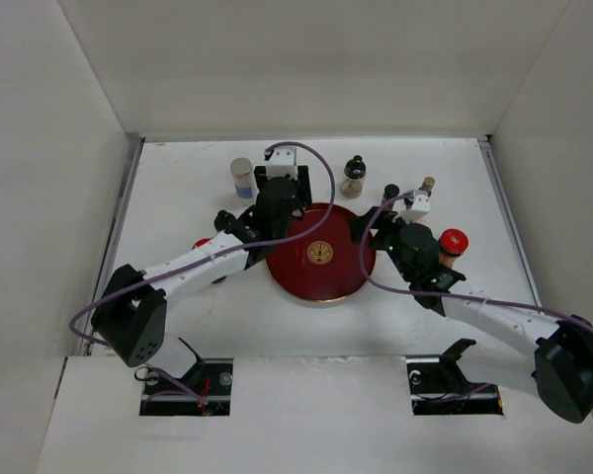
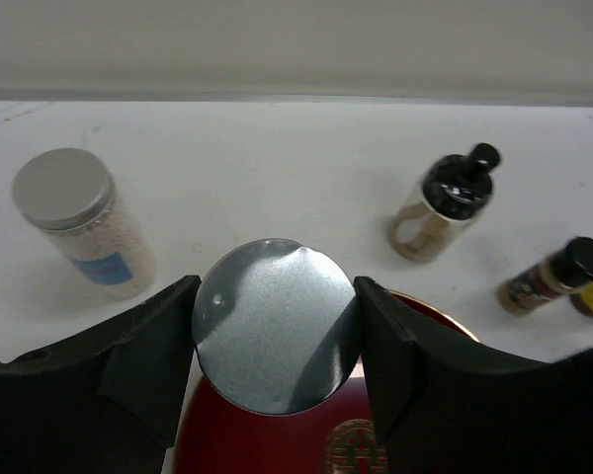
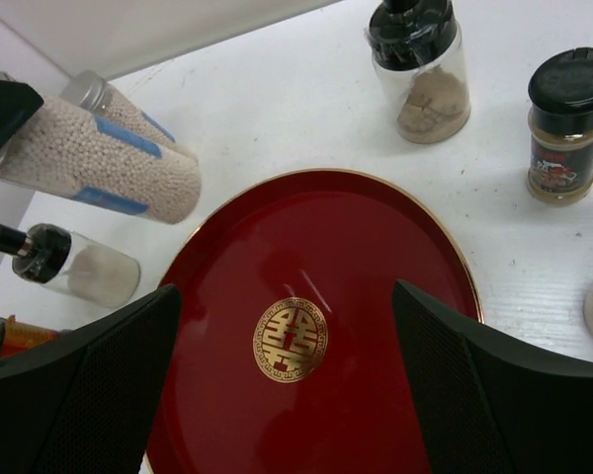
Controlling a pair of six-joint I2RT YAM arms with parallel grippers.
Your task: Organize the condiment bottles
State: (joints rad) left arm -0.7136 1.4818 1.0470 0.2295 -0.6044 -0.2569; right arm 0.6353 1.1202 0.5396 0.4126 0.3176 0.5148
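Observation:
My left gripper (image 1: 279, 202) is shut on a white shaker with a grey top (image 2: 275, 331), held over the far left rim of the round dark red tray (image 1: 321, 276). In the right wrist view the held shaker (image 3: 109, 163) looks tilted. My right gripper (image 1: 371, 225) is open and empty over the tray's right side (image 3: 376, 257). A second white shaker (image 1: 242, 178) stands behind the tray on the left. A black-capped jar (image 1: 353, 176) stands behind it in the middle. A red-lidded jar (image 1: 453, 242) stands by the right arm.
Two small bottles (image 1: 391, 191) (image 1: 427, 186) stand at the back right. A black-capped bottle (image 3: 69, 267) and an orange one (image 3: 10, 336) sit left of the tray, near the left arm. White walls close in the table on three sides.

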